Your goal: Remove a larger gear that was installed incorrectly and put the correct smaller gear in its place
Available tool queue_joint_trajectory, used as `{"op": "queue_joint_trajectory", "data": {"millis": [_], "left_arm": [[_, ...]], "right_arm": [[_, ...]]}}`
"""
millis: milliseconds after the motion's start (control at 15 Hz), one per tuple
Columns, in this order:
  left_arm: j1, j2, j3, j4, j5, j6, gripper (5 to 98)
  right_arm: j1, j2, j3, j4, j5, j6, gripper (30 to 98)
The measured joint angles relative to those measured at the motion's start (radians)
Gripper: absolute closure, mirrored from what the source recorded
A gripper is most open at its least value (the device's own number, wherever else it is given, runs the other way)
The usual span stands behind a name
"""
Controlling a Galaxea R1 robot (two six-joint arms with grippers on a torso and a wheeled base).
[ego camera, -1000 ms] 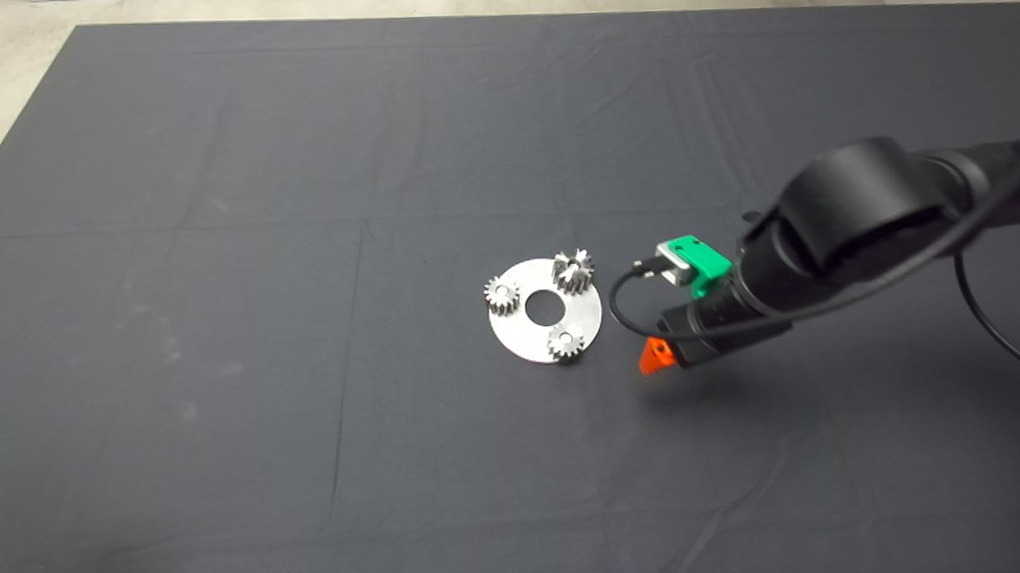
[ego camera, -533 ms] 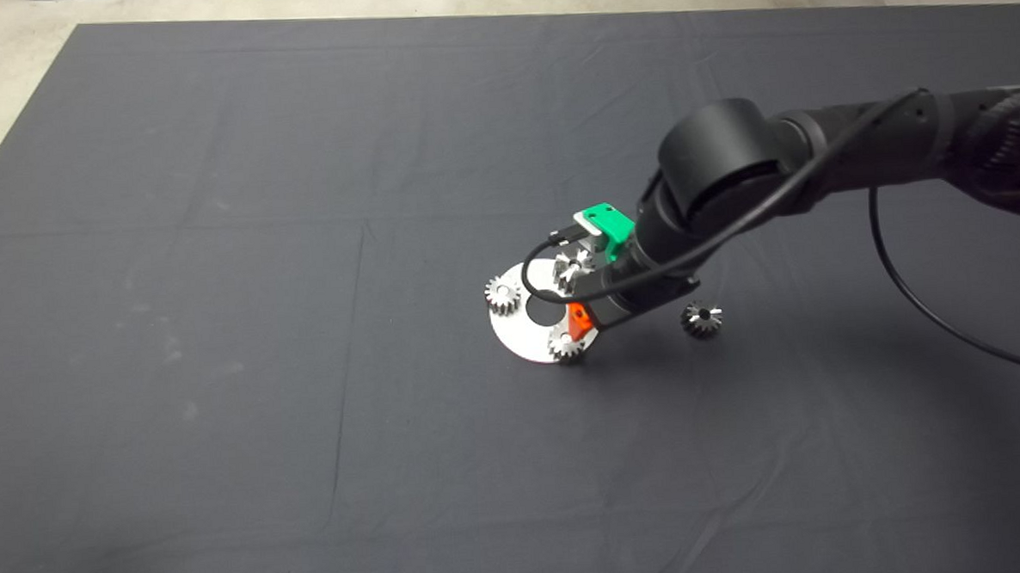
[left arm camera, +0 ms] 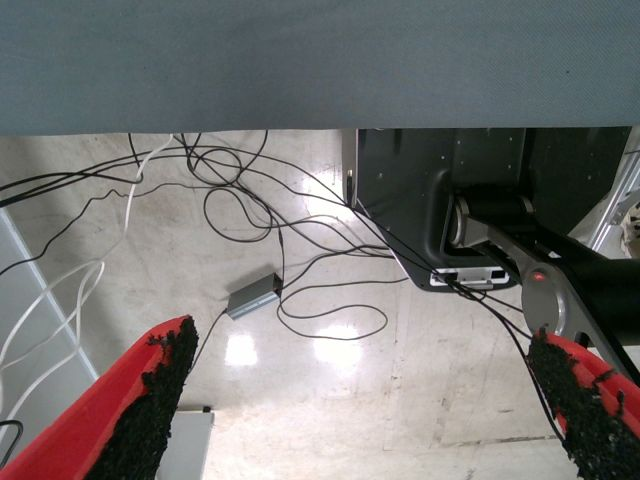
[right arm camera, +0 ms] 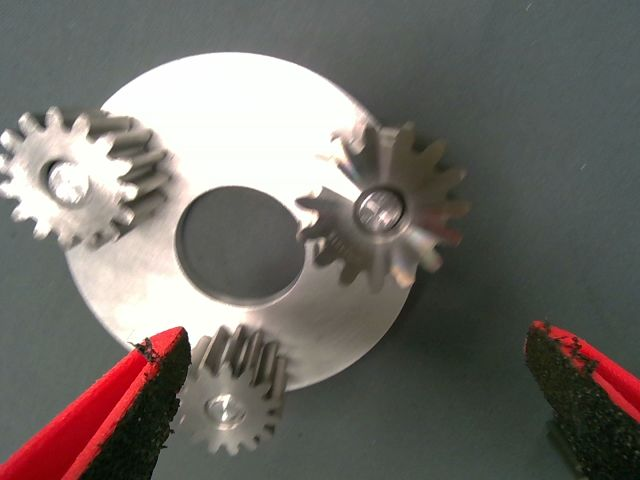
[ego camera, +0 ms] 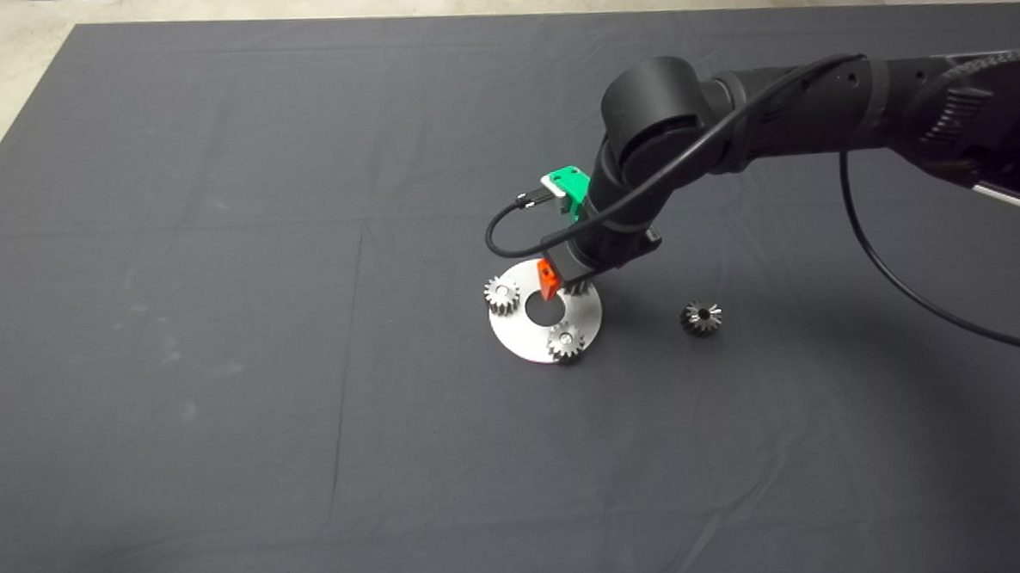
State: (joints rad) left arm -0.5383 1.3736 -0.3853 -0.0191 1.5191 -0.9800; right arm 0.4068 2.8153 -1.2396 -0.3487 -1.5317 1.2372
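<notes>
A round silver plate (right arm camera: 250,110) with a centre hole lies on the dark mat and carries three gears. The larger gear (right arm camera: 385,215), tall with long teeth, sits on a pin at the plate's rim. Two small flat gears (right arm camera: 75,180) (right arm camera: 230,400) sit on the other pins. My right gripper (right arm camera: 360,400) hangs open and empty above the plate, its fingers (right arm camera: 130,420) spread wide. In the head view it (ego camera: 561,282) hides the larger gear. A loose smaller gear (ego camera: 701,317) lies on the mat to the right of the plate (ego camera: 525,342). My left gripper (left arm camera: 370,400) is open, parked off the mat.
The dark mat (ego camera: 219,334) stretches wide on all sides of the plate. The right arm (ego camera: 770,129) and its black cable (ego camera: 897,278) reach over the mat's right half. The left wrist view shows the floor with cables (left arm camera: 250,230) and a black robot base (left arm camera: 470,190).
My right arm swung left and towards the back, from beside the plate to over its larger gear. The loose smaller gear on the mat, hidden under the arm before, came into view.
</notes>
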Motion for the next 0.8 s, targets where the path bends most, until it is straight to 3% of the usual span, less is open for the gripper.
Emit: {"op": "queue_joint_trajectory", "data": {"millis": [467,800], "left_arm": [[0.000,0.000,0.000,0.000,-0.001,-0.002,19.4],[0.000,-0.003,0.000,-0.001,0.000,-0.002,19.4]], "right_arm": [[-0.015,0.010,-0.037,-0.026,0.001,-0.026,39.9],[-0.061,0.010,-0.046,-0.059,0.001,-0.035,39.9]]}}
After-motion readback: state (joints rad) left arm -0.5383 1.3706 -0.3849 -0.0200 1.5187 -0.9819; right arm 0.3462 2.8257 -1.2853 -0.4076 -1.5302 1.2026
